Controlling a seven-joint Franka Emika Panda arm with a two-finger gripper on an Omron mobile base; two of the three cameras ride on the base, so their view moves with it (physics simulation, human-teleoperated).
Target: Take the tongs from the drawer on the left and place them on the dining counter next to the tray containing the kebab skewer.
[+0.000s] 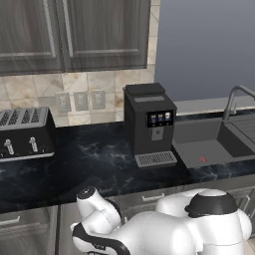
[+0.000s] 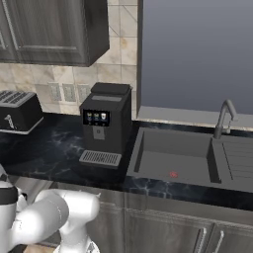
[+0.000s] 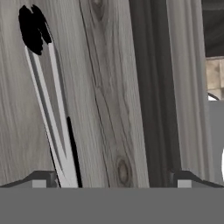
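Note:
In the hand view I look down into the drawer (image 3: 109, 87), whose floor is pale grey wood grain. The tongs (image 3: 50, 109) lie on that floor, two slim silvery arms ending in black tips at the upper left. My gripper (image 3: 113, 181) hangs open above the drawer floor. The tongs' lower end runs just inside the left fingertip (image 3: 43, 180), and nothing is gripped. My white arm (image 1: 164, 229) bends down below the counter edge. The dining counter, the tray and the kebab skewer are out of view.
A black marble counter (image 1: 89, 164) carries a toaster (image 1: 25, 132), a coffee machine (image 1: 149, 124) and a sink (image 1: 209, 142) with a faucet (image 2: 223, 118). Upper cabinets (image 1: 74, 35) hang above. Grey drawer fronts (image 1: 20, 224) run under the counter.

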